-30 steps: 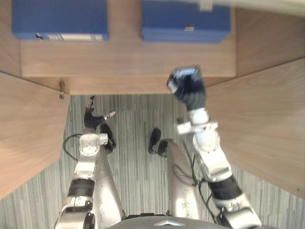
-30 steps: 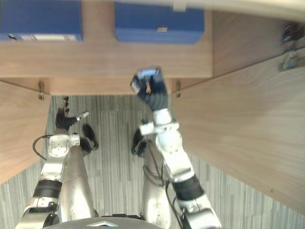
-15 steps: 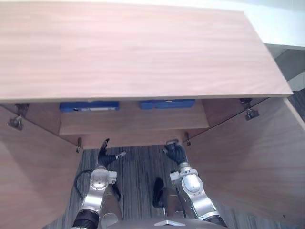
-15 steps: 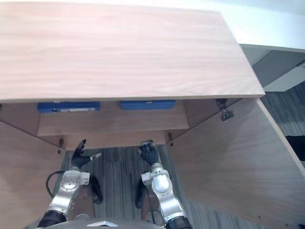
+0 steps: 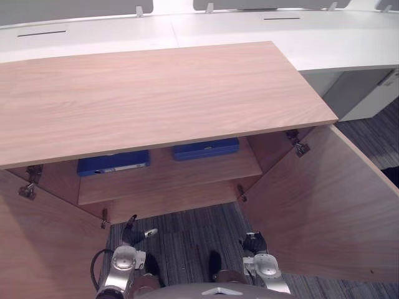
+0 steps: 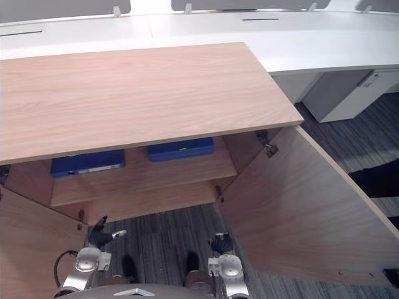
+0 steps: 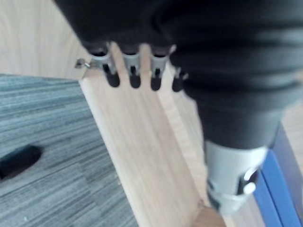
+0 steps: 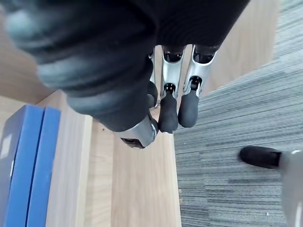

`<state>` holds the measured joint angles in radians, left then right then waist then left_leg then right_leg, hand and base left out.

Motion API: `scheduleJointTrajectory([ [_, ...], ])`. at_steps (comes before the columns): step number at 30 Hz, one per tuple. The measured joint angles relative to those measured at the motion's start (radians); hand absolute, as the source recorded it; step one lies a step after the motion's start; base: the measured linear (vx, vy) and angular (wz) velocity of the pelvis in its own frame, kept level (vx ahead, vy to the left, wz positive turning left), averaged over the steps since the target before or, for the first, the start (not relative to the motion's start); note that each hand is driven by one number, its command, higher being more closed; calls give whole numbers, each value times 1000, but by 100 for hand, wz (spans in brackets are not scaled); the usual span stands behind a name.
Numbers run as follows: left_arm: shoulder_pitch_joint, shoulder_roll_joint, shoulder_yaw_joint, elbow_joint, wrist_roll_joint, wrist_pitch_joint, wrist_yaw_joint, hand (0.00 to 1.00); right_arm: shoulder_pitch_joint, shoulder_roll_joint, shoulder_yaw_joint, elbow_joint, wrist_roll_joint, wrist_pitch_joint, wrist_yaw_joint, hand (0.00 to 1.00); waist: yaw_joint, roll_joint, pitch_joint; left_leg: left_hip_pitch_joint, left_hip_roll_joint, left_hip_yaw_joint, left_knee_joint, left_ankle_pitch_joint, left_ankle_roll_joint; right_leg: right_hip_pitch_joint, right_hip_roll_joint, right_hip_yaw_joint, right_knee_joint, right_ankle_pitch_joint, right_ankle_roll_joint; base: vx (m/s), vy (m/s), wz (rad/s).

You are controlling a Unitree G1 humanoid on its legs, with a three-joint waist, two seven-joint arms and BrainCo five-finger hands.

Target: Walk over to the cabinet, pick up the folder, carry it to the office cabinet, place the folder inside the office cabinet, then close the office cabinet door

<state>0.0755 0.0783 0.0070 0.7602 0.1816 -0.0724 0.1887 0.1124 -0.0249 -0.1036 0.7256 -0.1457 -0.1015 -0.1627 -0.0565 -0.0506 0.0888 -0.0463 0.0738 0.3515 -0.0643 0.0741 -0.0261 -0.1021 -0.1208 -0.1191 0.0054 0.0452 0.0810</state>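
Note:
Two blue folders lie flat on the shelf inside the open wooden cabinet (image 5: 156, 93): one on the left (image 5: 113, 162), one on the right (image 5: 206, 148). My left hand (image 5: 129, 232) hangs low in front of the cabinet's left side, fingers straight and thumb spread, holding nothing. My right hand (image 5: 254, 242) hangs low beside the open right door (image 5: 324, 205), its fingers (image 8: 168, 113) curled toward the thumb with nothing in them. The right wrist view shows a blue folder (image 8: 23, 165) on the shelf past the hand.
The left door (image 5: 37, 249) also stands open, so the two doors flank the striped grey carpet (image 5: 187, 243) where I stand. Long white desks (image 5: 312, 37) run behind the cabinet. A white unit (image 6: 349, 93) stands at the back right.
The whole picture has shifted: the camera has pulled back and up, bringing the cabinet top and desks into view. My right hand has drawn back from the shelf edge and hangs lower.

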Motion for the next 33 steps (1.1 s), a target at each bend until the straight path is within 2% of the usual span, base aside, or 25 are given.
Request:
scheduleJointTrajectory([
  [4, -2, -2, 4, 35, 0, 1, 0, 0, 26, 14, -31, 19, 10, 1, -1, 0, -11, -3, -21, 17, -12, -18, -21, 6, 3, 16, -3, 1, -15, 0, 0, -4, 24, -6],
  [11, 5, -2, 4, 120, -1, 9, 1, 0, 7, 22, -48, 87, 42, 14, -15, 0, -10, 1, -38, 31, -23, -20, -22, -5, 8, 38, -10, 11, -30, 7, 12, 31, 15, 0],
  [17, 25, -2, 13, 134, -2, 13, 3, 0, 1, 22, -99, 98, 44, 19, -25, 0, -11, 1, -44, 80, -25, 39, -22, -35, 2, 61, -6, 77, -48, 19, 14, 40, 12, -30],
  [21, 25, -2, 20, 133, -3, 13, 4, 0, 44, 21, -164, -63, 81, 18, -39, 0, -36, 3, -52, 104, -26, 84, -21, -56, -1, 59, -2, 121, -51, 19, 14, 23, 3, -37],
  [26, 15, -1, 30, 127, -3, 13, 2, 0, 91, 22, -315, -296, 145, -2, -71, 0, -76, 4, -60, 127, -26, 130, -15, -80, -9, 47, 8, 171, -52, 30, 16, 26, -12, -35],
  [33, -10, 0, 30, 119, -4, 13, 2, 0, 121, 64, -495, -440, 211, -35, -134, 0, -116, 8, -83, 141, -25, 182, -15, -99, -16, 32, 17, 219, -57, 33, 12, 5, -28, -24],
])
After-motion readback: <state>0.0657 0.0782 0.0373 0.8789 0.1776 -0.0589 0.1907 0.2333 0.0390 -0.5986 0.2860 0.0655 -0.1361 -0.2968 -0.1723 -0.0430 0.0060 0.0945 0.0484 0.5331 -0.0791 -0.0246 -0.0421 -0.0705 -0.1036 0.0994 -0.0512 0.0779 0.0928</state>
